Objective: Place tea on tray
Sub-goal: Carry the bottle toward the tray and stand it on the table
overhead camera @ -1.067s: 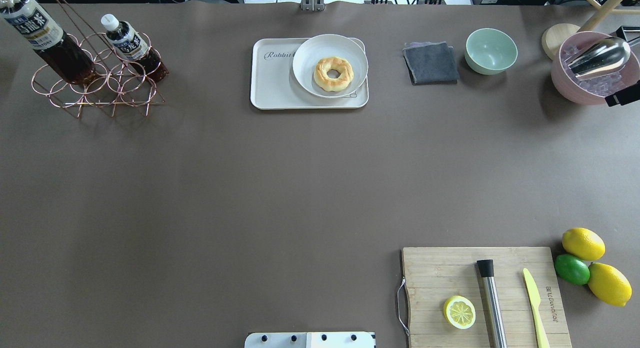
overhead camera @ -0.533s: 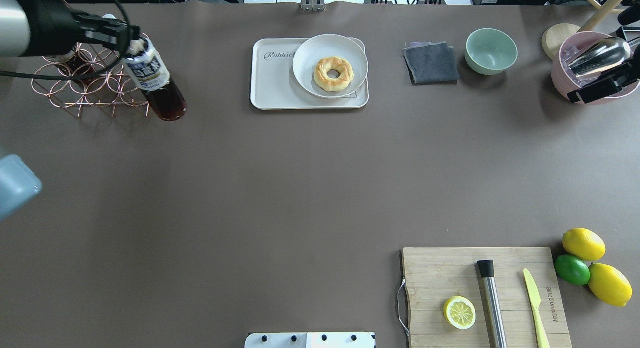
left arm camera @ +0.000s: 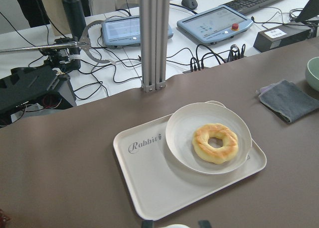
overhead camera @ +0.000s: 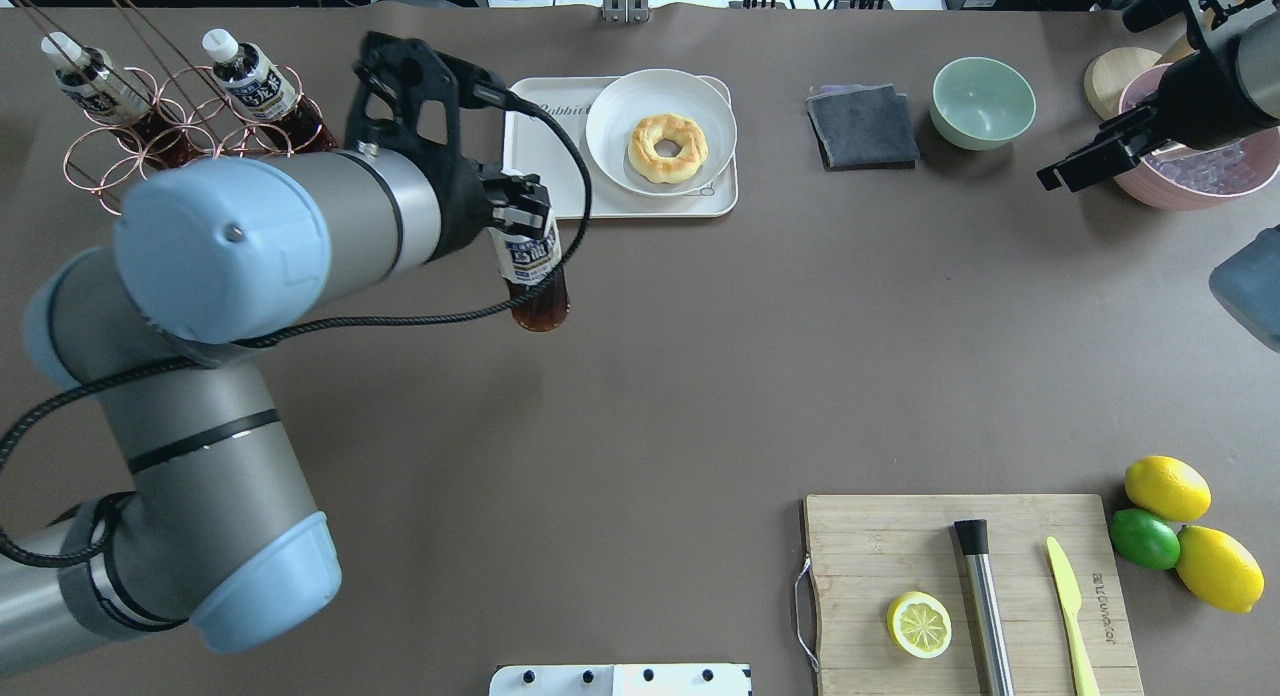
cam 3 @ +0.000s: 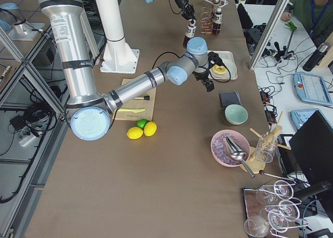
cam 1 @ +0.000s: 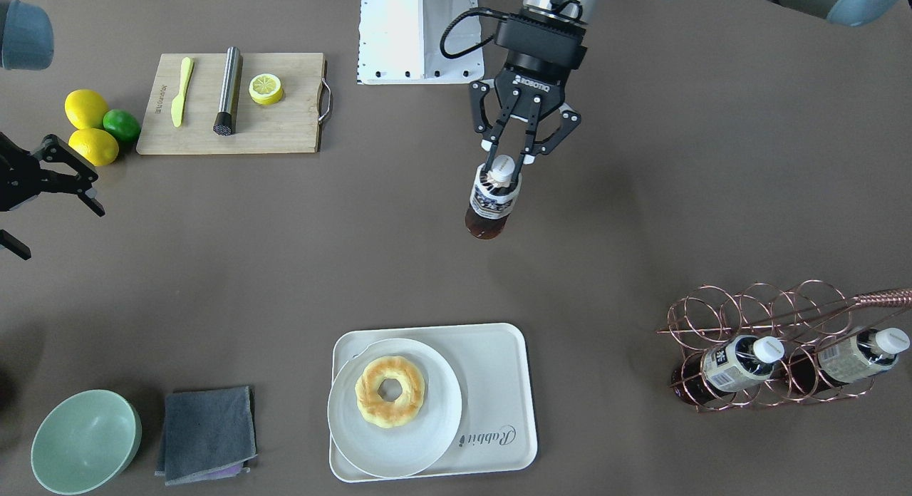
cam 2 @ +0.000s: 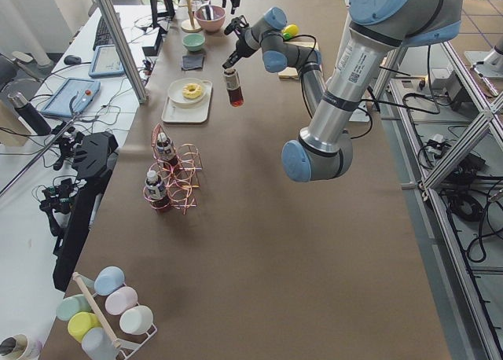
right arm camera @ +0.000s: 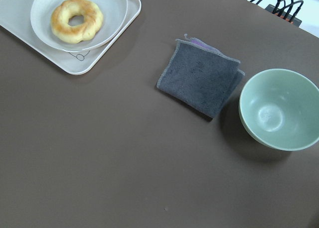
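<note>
The tea (cam 1: 491,200) hangs upright from the left hand (cam 1: 504,169), whose fingers (cam 1: 489,152) are clenched on the neck just under the white cap. It seems to hang clear of the worktop (cam 1: 641,125), though its base cannot be judged for certain. It is not over the tray (cam 1: 499,368). In the front-facing view it sits well apart from the tray, on the robot's side, in line with the end that carries the "Rabbit" lettering.

The tray lies flat near the far edge of the worktop. A round plate (cam 1: 399,442) covers the half away from the lettering and overhangs the rim a little. A doughnut (cam 1: 390,391) lies on the plate. The lettered half of the tray is bare.

Towards the robot's left stands a copper wire rack (cam 1: 748,314). Two more bottles (cam 1: 734,364) (cam 1: 848,357) lean in it side by side, caps tilted outward.

On the tray's other side lies a folded grey cloth (cam 1: 206,432), with a pale green bowl (cam 1: 85,439) beside it.

The right hand (cam 1: 60,229) is off to the robot's right, released, with fingers spread and nothing between them. In the overhead view it hovers near a pink bowl (overhead camera: 1190,191).

Close to the robot's base lies a wooden board (cam 1: 285,132) carrying a half lemon (cam 1: 266,88), a steel rod (cam 1: 228,90) and a yellow knife (cam 1: 182,90). Two lemons (cam 1: 85,107) (cam 1: 92,145) and a lime (cam 1: 121,124) sit touching just beside it.
</note>
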### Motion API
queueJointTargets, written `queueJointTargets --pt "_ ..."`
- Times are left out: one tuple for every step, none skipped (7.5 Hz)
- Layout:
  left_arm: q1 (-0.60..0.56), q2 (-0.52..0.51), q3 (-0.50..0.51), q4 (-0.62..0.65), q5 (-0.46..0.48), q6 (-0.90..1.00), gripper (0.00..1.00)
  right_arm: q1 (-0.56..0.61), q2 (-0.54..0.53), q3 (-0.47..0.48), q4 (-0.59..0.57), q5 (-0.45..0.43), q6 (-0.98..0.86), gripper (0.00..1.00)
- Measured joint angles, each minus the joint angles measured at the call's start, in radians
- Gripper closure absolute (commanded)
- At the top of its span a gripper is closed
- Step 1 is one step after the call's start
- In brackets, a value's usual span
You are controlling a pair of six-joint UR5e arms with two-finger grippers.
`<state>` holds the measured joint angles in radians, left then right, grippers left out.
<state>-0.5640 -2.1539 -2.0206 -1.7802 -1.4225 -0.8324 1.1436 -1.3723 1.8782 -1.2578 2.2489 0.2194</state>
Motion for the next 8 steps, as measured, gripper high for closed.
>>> queueJointTargets --pt "0.067 -0.04 0.029 0.008 0.065 -0.038 1.0 -0.015 0.016 0.002 0.0 -0.001 0.01 0.0" --pt "0.122 -0.066 0.052 0.009 0.125 -0.059 1.0 -0.022 0.025 0.003 0.0 -0.001 0.014 0.0" --pt "0.162 -0.082 0.072 0.008 0.17 -0.076 1.0 -0.026 0.028 0.005 0.0 -0.001 0.016 0.0" --pt "0.178 -0.089 0.092 0.005 0.191 -0.09 1.0 -0.028 0.029 0.005 0.0 0.0 0.017 0.0" --pt "0.186 -0.092 0.112 -0.003 0.207 -0.102 1.0 -0.029 0.029 0.005 0.001 0.0 0.017 0.0" --pt "0.197 -0.092 0.139 -0.033 0.226 -0.107 1.0 -0.03 0.029 0.005 0.001 -0.001 0.016 0.0" --pt "0.211 -0.091 0.165 -0.071 0.257 -0.108 1.0 -0.032 0.03 0.005 0.001 -0.006 0.016 0.0" --pt "0.219 -0.091 0.175 -0.09 0.275 -0.107 1.0 -0.035 0.033 0.006 0.0 -0.009 0.016 0.0"
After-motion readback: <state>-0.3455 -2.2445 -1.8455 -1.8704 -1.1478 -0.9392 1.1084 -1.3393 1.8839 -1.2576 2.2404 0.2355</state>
